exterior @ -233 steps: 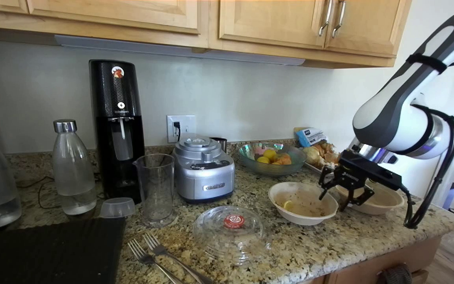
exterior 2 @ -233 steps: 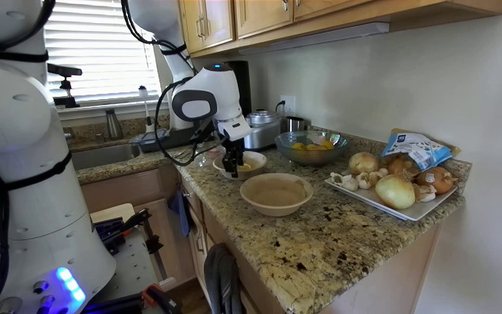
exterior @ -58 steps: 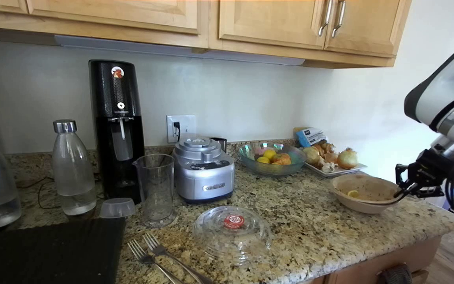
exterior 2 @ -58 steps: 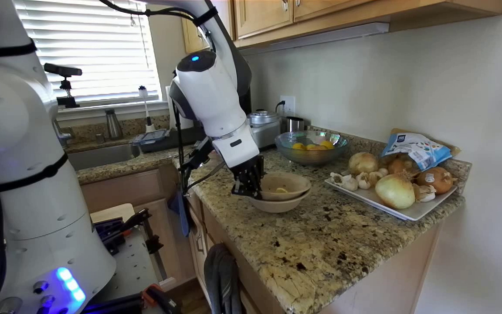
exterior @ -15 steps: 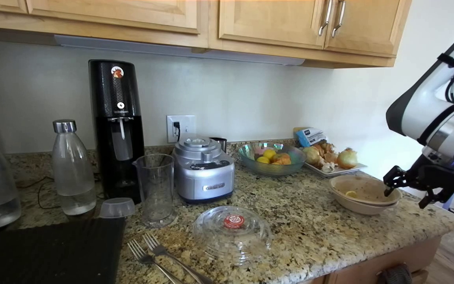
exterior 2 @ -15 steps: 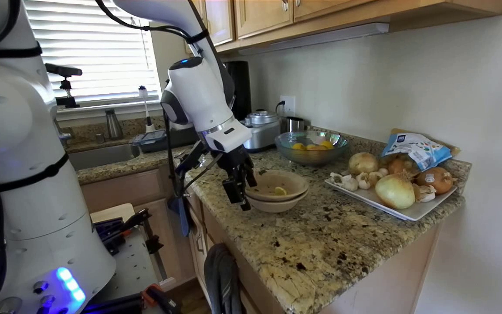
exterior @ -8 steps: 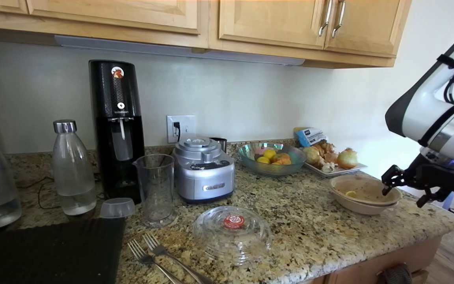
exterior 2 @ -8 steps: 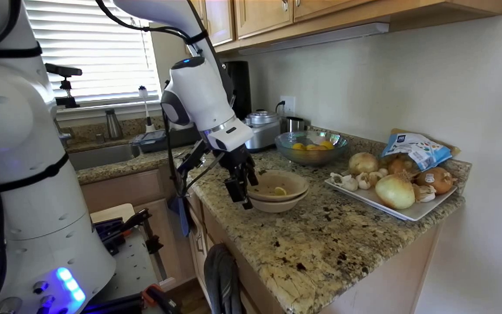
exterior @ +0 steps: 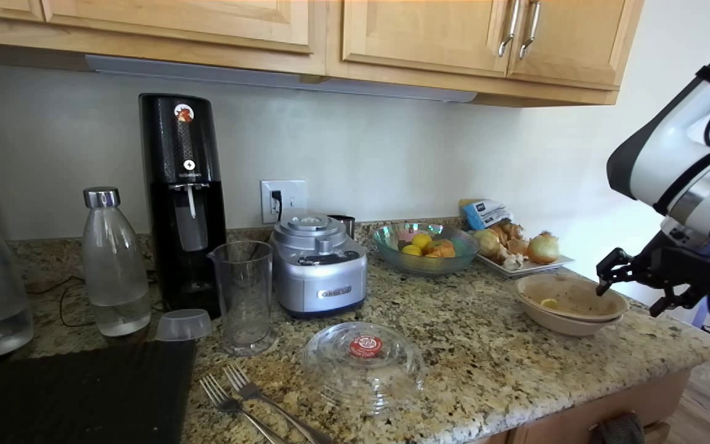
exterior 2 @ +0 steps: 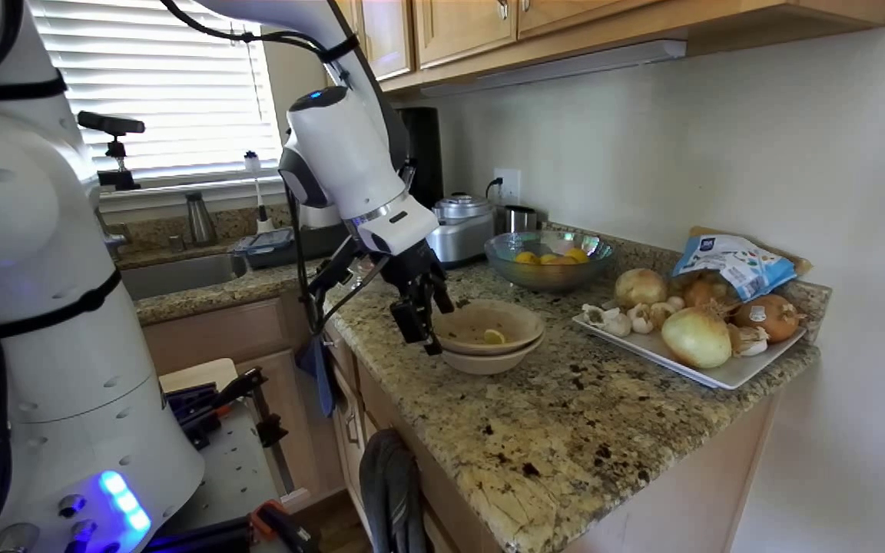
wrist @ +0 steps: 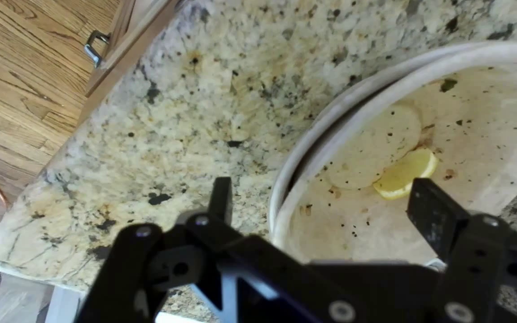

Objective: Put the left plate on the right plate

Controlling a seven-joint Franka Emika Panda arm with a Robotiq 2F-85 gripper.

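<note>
The left plate [exterior 2: 481, 320], a shallow, round beige dish speckled tan inside, sits nested in the right plate [exterior 2: 490, 365], its cream-rimmed twin. The placing looks done; the next move probably calls for backing off without snagging either rim. The black fingers [wrist: 435, 217] stand wide apart near the plates' edge, holding nothing. The left plate contains a yellow lemon wedge [wrist: 406, 174] and dark scraps [wrist: 448, 85]. Farther off on the speckled granite table [exterior 2: 550, 430], a clear glass bowl [exterior: 426, 265] holds yellow fruit [exterior: 421, 240]; a white rectangular tray [exterior 2: 646, 346], onions [exterior 2: 696, 338] and garlic [exterior 2: 609, 320].
</note>
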